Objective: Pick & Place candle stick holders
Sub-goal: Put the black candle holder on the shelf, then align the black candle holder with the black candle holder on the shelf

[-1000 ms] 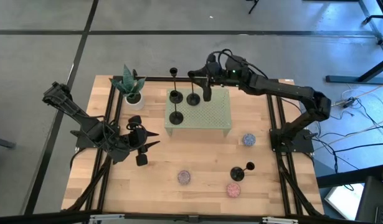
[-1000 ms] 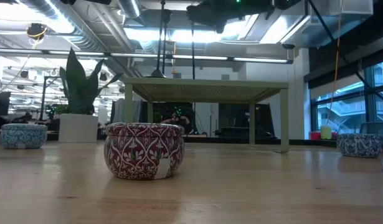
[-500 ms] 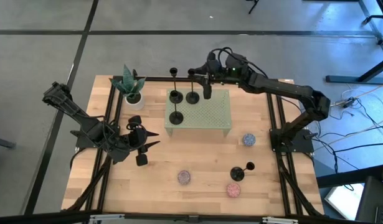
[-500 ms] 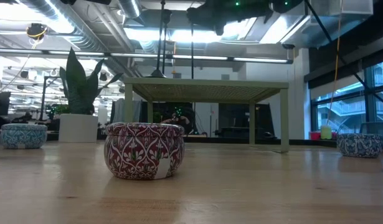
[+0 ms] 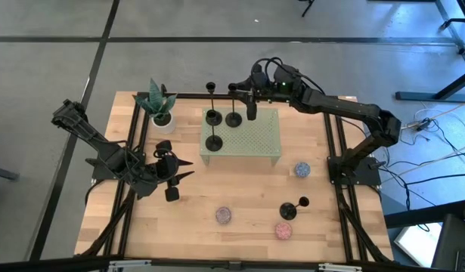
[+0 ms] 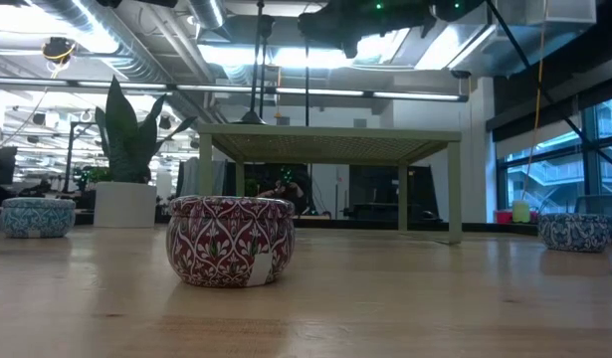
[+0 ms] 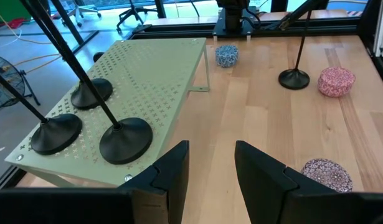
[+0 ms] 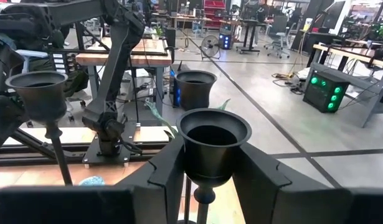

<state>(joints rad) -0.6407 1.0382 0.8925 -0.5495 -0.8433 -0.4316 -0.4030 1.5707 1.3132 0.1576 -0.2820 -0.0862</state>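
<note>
Holders (image 5: pixel 214 143) are standing upright on a green stand (image 5: pixel 262 136) atop the wood table (image 5: pixel 240 196). The right gripper (image 5: pixel 251 113) is pinching one holder (image 8: pixel 214 142); the left gripper (image 5: pixel 179 175) is resting slightly parted, empty.

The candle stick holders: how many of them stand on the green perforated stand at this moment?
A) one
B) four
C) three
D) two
C: three candle stick holders stand on the green stand, the right gripper shut on one; the fourth holder stands on the wooden table.

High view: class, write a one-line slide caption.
Right gripper holds a candle stick holder on the green stand; a fourth holder waits on the table.
</note>
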